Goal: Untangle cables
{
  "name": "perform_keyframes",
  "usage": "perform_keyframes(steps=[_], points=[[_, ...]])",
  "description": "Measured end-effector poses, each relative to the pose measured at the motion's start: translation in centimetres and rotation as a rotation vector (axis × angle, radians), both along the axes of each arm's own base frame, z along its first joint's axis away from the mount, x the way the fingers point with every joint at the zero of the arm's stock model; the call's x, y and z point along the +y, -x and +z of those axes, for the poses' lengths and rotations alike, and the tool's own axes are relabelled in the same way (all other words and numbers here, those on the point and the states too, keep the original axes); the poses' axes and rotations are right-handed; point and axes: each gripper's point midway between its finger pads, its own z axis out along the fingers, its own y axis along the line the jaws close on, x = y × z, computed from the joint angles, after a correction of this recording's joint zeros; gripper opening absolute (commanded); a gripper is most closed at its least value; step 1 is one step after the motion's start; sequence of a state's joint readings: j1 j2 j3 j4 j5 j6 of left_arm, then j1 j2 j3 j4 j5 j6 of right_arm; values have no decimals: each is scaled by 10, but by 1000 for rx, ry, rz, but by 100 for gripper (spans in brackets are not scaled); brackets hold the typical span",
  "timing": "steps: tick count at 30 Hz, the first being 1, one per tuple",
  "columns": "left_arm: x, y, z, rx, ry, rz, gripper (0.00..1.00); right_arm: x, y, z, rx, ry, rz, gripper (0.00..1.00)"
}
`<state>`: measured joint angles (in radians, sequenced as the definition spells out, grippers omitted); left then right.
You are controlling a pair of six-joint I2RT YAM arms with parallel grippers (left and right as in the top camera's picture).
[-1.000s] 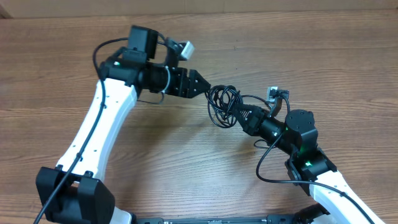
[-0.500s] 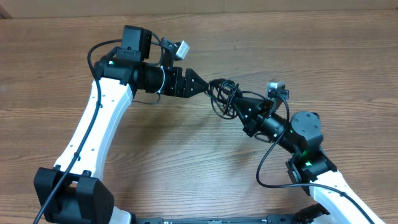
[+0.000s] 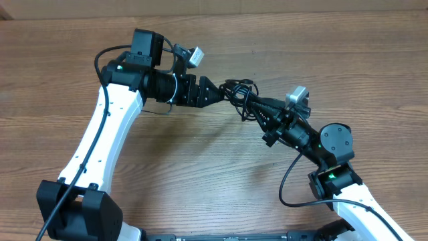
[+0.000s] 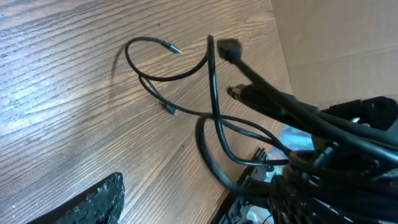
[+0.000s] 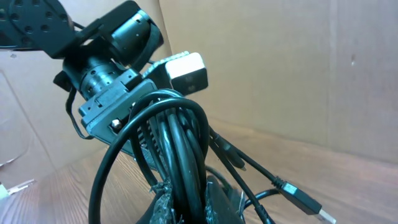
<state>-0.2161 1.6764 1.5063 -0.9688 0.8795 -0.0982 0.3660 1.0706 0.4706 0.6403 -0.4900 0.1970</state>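
Above a wood-grain table [image 3: 200, 174], backed by a brown cardboard wall [image 5: 280, 62], the cables [image 3: 242, 94] hang in a bunch.
Clamped in the right gripper [image 3: 259, 107], they dangle loose loops over the wood; the left gripper [image 3: 218, 92] stands spread just beside them, holding nothing.

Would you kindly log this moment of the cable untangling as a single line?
task: untangle cables | right tool: shut on cables | left tool: open, tips beside the bunch | loose ends: trailing over table
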Motion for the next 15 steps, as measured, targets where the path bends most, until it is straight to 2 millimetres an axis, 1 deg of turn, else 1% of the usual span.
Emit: perform_keyframes(steps=[5, 13, 15], points=[[0, 0, 0, 1, -1, 0, 74, 1, 2, 7, -43, 2, 10, 6], [0, 1, 0, 4, -1, 0, 73, 2, 4, 10, -72, 11, 15, 4], [0, 1, 0, 4, -1, 0, 73, 2, 4, 14, -93, 5, 15, 4]])
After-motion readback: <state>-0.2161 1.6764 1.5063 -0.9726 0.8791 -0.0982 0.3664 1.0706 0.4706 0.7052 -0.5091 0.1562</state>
